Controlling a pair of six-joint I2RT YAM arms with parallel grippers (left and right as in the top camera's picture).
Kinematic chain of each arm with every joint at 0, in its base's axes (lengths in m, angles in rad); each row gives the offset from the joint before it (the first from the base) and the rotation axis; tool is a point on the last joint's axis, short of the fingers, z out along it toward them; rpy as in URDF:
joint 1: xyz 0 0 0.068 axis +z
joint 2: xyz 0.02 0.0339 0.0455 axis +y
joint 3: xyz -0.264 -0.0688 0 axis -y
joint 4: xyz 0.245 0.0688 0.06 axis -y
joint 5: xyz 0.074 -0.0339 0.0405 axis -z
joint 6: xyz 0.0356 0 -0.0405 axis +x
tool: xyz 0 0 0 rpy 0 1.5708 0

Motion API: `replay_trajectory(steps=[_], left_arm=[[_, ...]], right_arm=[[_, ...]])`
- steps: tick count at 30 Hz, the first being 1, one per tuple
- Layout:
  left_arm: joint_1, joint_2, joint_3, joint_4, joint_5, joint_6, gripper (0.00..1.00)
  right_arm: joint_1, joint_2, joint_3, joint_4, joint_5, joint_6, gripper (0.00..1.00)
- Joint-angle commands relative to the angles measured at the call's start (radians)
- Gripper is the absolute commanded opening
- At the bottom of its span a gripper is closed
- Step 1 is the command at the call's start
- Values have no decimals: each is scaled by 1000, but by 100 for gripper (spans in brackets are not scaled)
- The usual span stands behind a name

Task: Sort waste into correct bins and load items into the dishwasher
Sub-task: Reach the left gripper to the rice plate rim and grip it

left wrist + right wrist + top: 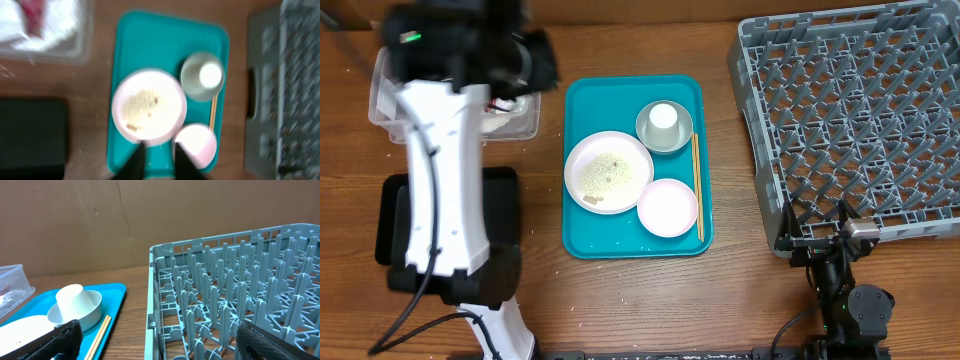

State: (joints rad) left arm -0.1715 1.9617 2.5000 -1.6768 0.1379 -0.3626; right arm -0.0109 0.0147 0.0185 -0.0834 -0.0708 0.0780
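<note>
Left wrist view, blurred: left gripper (pixel 159 161) fingers apart, nothing between them. Teal tray (pixel 150 35) lies straight ahead of the tips. Large white plate (pixel 149 106) with rice grains (pixel 140 102) on it sits just past the left finger. Pinkish plate (pixel 196 145) is just beside the right finger, its rim meeting the big plate's. Ahead-right is the grey-green bowl (pixel 190 82) with the white cup (pixel 210 74) standing in it. Chopsticks (pixel 213 112) lie along the tray's right side, between bowl and pinkish plate. Ahead-left is the clear tub (pixel 82 35) holding the crumpled napkin (pixel 20 30) and a red smear, likely the sauce packet (pixel 36 12), though it is too blurred to be sure. Black tray (pixel 30 135) is to the left of the fingers, dish rack (pixel 290 75) far right.

Overhead: the left arm's head hangs above the clear tub, with the black tray under the forearm.

Right wrist: right gripper (pixel 157 330) fingers spread wide, empty. The dish rack's corner is straight ahead, filling the gap. Bowl and cup are ahead-left on the teal tray, chopsticks just past the left finger. Overhead puts this gripper just beside the rack's near-left corner.
</note>
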Motion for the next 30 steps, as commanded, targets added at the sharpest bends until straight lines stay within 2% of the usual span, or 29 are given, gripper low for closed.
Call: replay_trajectory(steps=[1, 6, 14, 21, 30], left_arm=[[-71, 0, -152, 16, 1, 26, 4], [-186, 0, -415, 171, 1, 26, 4], [-293, 0, -718, 476, -46, -22, 4], [-303, 0, -897, 675, -40, -22, 4], [-331, 2, -1037, 791, -37, -19, 4]], right_arm=[[4, -10, -10, 3, 6, 0, 100], [4, -10, -10, 3, 6, 0, 100], [4, -10, -10, 3, 6, 0, 100], [4, -10, -10, 3, 6, 0, 100], [4, -10, -10, 3, 6, 0, 100]])
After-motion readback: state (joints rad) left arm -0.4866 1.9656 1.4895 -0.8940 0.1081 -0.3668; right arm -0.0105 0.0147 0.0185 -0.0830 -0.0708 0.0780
